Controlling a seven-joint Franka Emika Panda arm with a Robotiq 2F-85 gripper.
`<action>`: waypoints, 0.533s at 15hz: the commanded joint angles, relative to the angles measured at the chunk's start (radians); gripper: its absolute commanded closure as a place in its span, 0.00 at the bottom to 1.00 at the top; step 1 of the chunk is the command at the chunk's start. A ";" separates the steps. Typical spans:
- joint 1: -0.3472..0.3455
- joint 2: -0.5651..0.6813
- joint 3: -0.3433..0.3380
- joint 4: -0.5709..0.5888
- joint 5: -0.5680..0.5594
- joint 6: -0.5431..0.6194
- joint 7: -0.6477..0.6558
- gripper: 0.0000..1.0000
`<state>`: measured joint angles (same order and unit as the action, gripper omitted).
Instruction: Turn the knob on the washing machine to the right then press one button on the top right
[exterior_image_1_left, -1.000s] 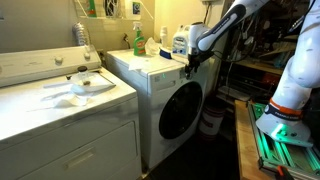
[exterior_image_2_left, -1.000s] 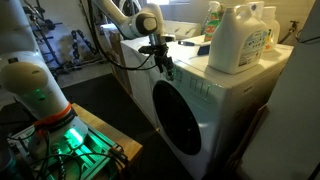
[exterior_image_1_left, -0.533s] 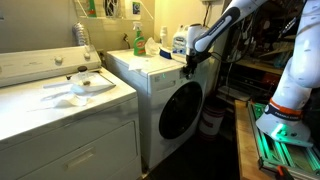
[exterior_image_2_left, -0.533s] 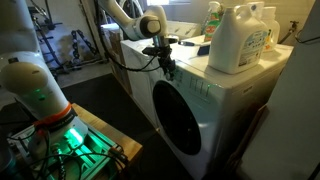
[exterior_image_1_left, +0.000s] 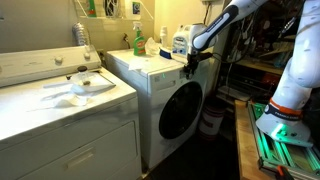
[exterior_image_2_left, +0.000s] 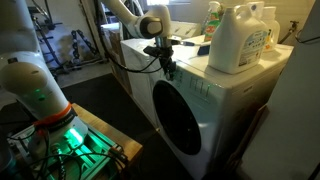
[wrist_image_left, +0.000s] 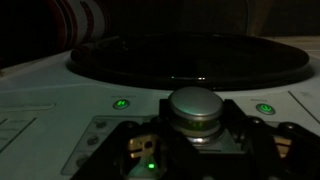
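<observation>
The white front-loading washing machine (exterior_image_1_left: 150, 92) with its round dark glass door (exterior_image_1_left: 178, 110) shows in both exterior views (exterior_image_2_left: 182, 124). My gripper (exterior_image_1_left: 188, 68) is at the machine's upper front control panel (exterior_image_2_left: 167, 68). In the wrist view the silver round knob (wrist_image_left: 194, 106) sits between my two dark fingers, which press against its sides; the gripper (wrist_image_left: 194, 128) is shut on the knob. Small green lit buttons (wrist_image_left: 121, 103) (wrist_image_left: 265, 109) lie on either side of it. The door's rim (wrist_image_left: 190, 62) fills the view beyond.
Detergent jugs (exterior_image_2_left: 240, 38) and a green bottle (exterior_image_1_left: 138, 40) stand on top of the machine. A wider white front-opening appliance (exterior_image_1_left: 60, 125) with a white dish (exterior_image_1_left: 88, 85) stands beside it. The robot base with green light (exterior_image_1_left: 283, 125) stands on a raised wooden platform.
The arm's upper links have shifted slightly and the wrist has turned a little, while the gripper stays on the knob at the same spot.
</observation>
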<state>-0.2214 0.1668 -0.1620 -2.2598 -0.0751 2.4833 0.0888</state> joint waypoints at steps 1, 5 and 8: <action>-0.060 0.021 0.005 0.013 0.258 -0.018 -0.202 0.69; -0.131 0.044 0.010 0.052 0.558 -0.120 -0.462 0.69; -0.181 0.084 0.002 0.094 0.714 -0.215 -0.591 0.69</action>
<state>-0.3500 0.1997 -0.1627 -2.2146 0.4992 2.3613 -0.3931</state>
